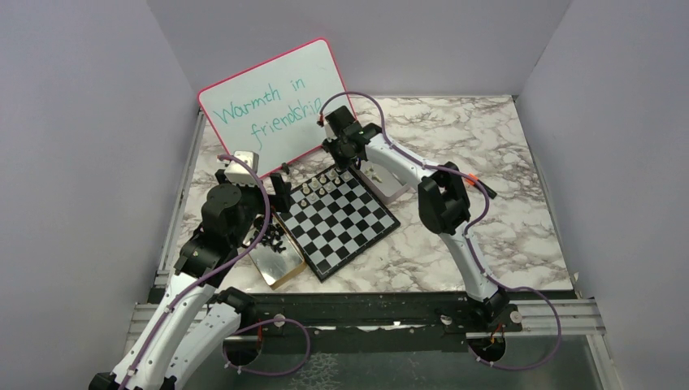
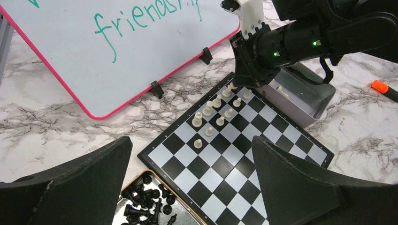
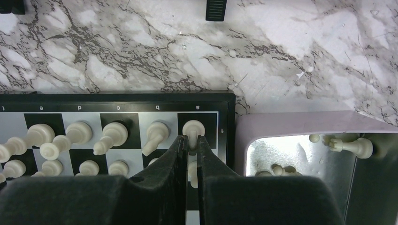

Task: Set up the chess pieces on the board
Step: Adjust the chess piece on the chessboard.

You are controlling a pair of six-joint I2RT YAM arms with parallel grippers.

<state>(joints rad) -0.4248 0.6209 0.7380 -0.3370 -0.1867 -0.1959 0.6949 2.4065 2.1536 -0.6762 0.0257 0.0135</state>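
The board [image 1: 345,223] lies mid-table, with several cream-white chess pieces [image 1: 321,183] in two rows along its far edge. My right gripper [image 3: 189,140] is shut on a white piece [image 3: 192,127] that stands on the corner square beside the other back-row pieces [image 3: 110,136]. In the left wrist view the right gripper [image 2: 246,84] reaches down over that far corner of the board [image 2: 234,187]. My left gripper [image 2: 191,140] hangs open and empty above the board's left side. Black chess pieces [image 2: 143,201] lie heaped in a shiny tray [image 1: 280,264] left of the board.
A pale tray [image 3: 291,123] holding more white pieces [image 3: 349,146] sits against the board's right far edge. A pink-rimmed whiteboard [image 1: 272,97] leans behind the board on black feet. An orange marker [image 2: 382,89] lies on the marble to the right.
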